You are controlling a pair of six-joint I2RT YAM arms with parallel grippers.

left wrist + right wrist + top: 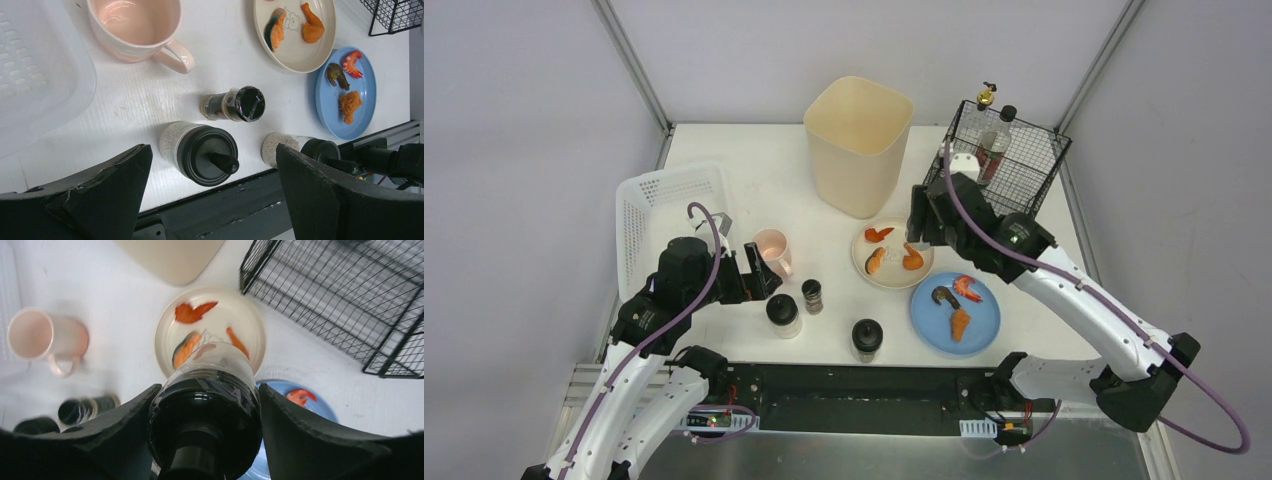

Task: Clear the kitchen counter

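Tabletop [754, 170] lay flat in the middle of the top view, its long axis seemingly from 9 to 3 o'clock. Left tool [211, 150] hung released above a black-capped shaker [202, 157]; right tool [205, 405] clenched a clear bottle [212, 365].

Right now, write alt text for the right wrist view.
The right end effector grips a clear and black bottle above a cream plate of food pieces; a pink mug sits left, a black wire rack upper right.

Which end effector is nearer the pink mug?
Left. The left end effector hovers just beside the pink mug; the right end effector is over the cream plate, farther off.
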